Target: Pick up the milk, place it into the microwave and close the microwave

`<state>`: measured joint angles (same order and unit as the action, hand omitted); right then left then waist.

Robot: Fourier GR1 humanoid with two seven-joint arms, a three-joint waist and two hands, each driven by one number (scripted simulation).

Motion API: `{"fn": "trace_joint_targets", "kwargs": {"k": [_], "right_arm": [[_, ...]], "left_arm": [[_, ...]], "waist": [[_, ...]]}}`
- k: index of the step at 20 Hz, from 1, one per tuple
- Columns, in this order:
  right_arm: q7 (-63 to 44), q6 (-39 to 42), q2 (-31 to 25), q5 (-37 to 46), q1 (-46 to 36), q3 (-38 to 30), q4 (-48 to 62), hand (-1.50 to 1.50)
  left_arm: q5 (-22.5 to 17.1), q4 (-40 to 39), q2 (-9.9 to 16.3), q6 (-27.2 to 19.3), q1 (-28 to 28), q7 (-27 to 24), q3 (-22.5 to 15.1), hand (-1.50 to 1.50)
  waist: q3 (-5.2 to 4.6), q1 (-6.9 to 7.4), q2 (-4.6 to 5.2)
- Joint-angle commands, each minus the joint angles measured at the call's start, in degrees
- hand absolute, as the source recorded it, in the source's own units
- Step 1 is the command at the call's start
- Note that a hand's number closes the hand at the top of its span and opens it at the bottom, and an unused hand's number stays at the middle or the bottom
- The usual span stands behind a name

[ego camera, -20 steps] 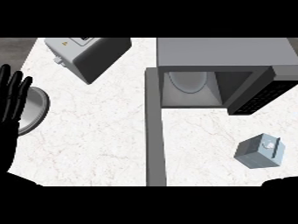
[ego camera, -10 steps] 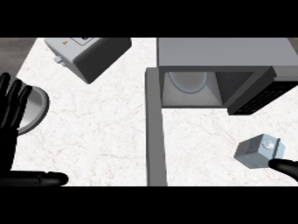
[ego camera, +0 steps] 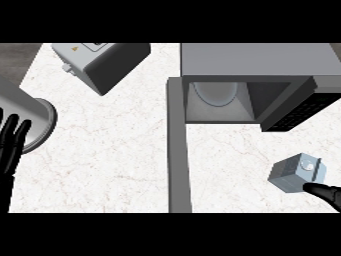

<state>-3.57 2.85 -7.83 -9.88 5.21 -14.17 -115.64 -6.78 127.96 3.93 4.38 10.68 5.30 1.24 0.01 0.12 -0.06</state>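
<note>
While the milk stands on the table below the open microwave, the right hand points a straight finger at its lower right corner, just beside it; the left hand rests open at the left edge.

The robot's left hand, a glossy black hand of long, slender, segmented fingers with rounded tips, shows at the view's left edge; thin pale highlights run along each finger, and below them the hand widens into a flat, featureless black palm that merges with darkness at the lower edge. Of the right hand only a tapering black part with a rounded tip shows at the lower right, equally smooth and unmarked. No cables, screws or labels can be made out.
</note>
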Motion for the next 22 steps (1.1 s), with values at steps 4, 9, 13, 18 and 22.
{"fn": "trace_joint_targets", "kwargs": {"k": [4,9,13,18,22], "right_arm": [[8.55,4.25,-0.23,0.7,2.09,-2.08,11.62,-1.5],[17.78,8.32,1.1,0.04,10.74,-4.02,14.67,-1.5],[20.43,5.7,3.09,4.21,10.4,-3.65,18.35,-1.5],[26.84,7.36,2.14,4.97,10.19,-5.59,26.48,-1.5],[35.42,7.6,1.52,6.58,5.01,-6.44,39.57,-1.5]], "left_arm": [[-1.2,3.71,-0.24,0.84,1.69,2.32,0.22,-1.5],[-1.89,1.42,-0.88,3.21,4.4,-1.78,0.56,-1.5],[-1.85,4.03,-1.27,5.9,10.8,-4.37,0.18,-1.5],[-4.79,6.92,0.35,4.15,5.65,2.3,4.45,-1.5],[-0.5,4.15,-2.48,6.01,9.6,-3.36,0.29,-1.5]], "waist": [[0.01,0.01,0.04],[0.01,-0.29,0.01],[-0.02,0.08,-0.02],[-0.01,-0.09,0.02],[0.01,0.16,0.05]]}}
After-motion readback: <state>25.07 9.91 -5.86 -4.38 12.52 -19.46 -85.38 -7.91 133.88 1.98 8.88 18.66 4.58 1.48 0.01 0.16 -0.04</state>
